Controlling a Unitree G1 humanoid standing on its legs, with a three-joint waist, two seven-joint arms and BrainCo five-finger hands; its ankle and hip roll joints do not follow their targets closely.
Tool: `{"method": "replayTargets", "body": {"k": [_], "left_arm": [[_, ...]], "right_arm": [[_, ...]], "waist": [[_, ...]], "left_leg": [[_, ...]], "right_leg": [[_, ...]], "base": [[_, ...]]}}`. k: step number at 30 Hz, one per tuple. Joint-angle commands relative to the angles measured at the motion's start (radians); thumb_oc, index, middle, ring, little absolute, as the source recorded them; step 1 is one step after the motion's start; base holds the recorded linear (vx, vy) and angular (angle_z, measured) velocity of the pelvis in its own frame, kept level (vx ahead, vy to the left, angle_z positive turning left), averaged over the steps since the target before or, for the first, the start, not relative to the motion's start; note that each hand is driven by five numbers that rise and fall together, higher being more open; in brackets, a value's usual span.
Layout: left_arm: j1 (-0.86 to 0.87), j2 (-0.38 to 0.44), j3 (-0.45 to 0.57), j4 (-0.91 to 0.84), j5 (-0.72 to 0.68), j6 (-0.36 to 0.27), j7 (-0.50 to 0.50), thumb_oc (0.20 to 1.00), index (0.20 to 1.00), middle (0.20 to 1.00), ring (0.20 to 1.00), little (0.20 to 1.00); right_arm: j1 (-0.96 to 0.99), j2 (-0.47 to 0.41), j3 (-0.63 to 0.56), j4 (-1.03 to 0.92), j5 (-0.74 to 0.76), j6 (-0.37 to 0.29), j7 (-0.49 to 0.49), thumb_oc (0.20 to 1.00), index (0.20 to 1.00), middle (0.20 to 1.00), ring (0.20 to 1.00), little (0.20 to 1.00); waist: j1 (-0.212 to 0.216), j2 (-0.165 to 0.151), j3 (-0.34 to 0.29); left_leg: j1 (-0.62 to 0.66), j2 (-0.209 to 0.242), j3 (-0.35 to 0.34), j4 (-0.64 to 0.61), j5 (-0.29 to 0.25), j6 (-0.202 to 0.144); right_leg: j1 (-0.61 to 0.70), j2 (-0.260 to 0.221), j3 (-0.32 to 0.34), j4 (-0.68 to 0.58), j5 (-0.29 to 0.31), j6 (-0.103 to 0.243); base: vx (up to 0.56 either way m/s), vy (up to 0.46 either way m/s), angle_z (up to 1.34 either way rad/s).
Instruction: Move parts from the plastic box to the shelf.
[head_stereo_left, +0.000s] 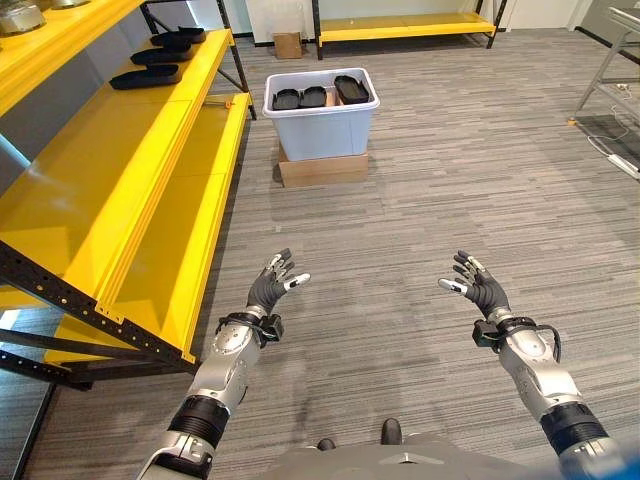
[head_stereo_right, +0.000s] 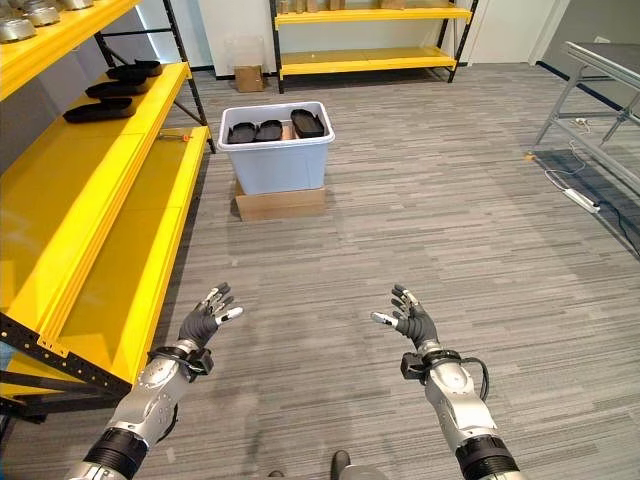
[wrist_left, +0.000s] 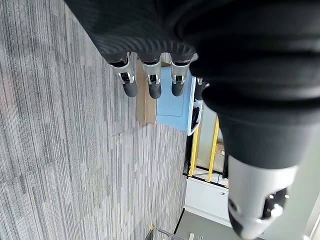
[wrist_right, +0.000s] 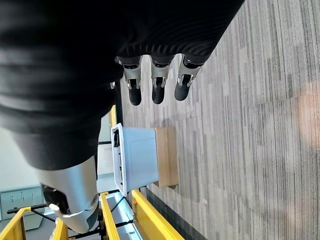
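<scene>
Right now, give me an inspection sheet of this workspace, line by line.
Surface: grey striped floor, bare between the robot and the box.
Job's things: pale plastic box standing on a flat cardboard piece, three black parts in its top; three more black parts already lying on the yellow shelf to the left.
Clutter: small cardboard carton by the far wall.
Hands: left hand and right hand both raised over the floor, fingers spread, holding nothing.
Cables: white power strip and cord on the floor at the far right.
Surroundings: second yellow shelf along the back wall; grey metal frame at right.
</scene>
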Motion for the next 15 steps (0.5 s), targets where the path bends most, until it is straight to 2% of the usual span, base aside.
{"method": "replayTargets", "body": {"k": [1, 3, 10, 12, 15], "left_arm": [[-0.029, 0.009, 0.0, -0.012, -0.022, 0.009, -0.041, 1.0, 1.0, 1.0, 1.0, 1.0], [-0.031, 0.007, -0.008, -0.008, -0.037, 0.032, -0.056, 1.0, 1.0, 1.0, 1.0, 1.0], [-0.048, 0.001, -0.022, 0.017, -0.032, 0.024, -0.053, 1.0, 1.0, 1.0, 1.0, 1.0], [-0.042, 0.006, -0.021, -0.001, -0.056, 0.05, -0.123, 1.0, 1.0, 1.0, 1.0, 1.0], [-0.039, 0.009, -0.031, -0.016, -0.044, 0.062, -0.135, 1.0, 1.0, 1.0, 1.0, 1.0]], "right_arm": [[-0.053, -0.01, 0.015, -0.029, -0.009, -0.036, -0.009, 1.0, 1.0, 1.0, 1.0, 1.0], [-0.055, -0.013, 0.016, -0.028, -0.007, -0.034, -0.006, 1.0, 1.0, 1.0, 1.0, 1.0], [-0.063, -0.013, 0.018, -0.027, 0.005, -0.02, -0.011, 1.0, 1.0, 1.0, 1.0, 1.0], [-0.056, -0.009, 0.009, -0.03, 0.028, -0.017, -0.003, 1.0, 1.0, 1.0, 1.0, 1.0], [-0.058, -0.007, 0.007, -0.036, 0.029, -0.026, -0.01, 1.0, 1.0, 1.0, 1.0, 1.0]], "waist": [[0.013, -0.04, -0.044], [0.012, -0.04, -0.045], [0.009, -0.039, -0.04], [0.009, -0.038, -0.041], [0.009, -0.037, -0.04]], "left_leg": [[-0.032, 0.044, 0.011, 0.004, -0.006, -0.059], [-0.032, 0.045, 0.011, 0.004, -0.005, -0.058], [-0.031, 0.044, 0.011, 0.004, -0.004, -0.058], [-0.029, 0.044, 0.011, 0.004, -0.006, -0.056], [-0.029, 0.043, 0.011, 0.004, -0.006, -0.055]], "right_leg": [[0.026, -0.059, -0.035, 0.01, -0.023, 0.089], [0.026, -0.059, -0.033, 0.01, -0.022, 0.088], [0.027, -0.059, -0.031, 0.01, -0.022, 0.09], [0.028, -0.061, -0.033, 0.01, -0.02, 0.091], [0.027, -0.061, -0.032, 0.01, -0.02, 0.092]], "base": [[0.0, 0.0, 0.0], [0.0, 0.005, 0.04], [0.0, 0.0, 0.0], [0.02, 0.009, 0.0], [0.0, 0.0, 0.0]]}}
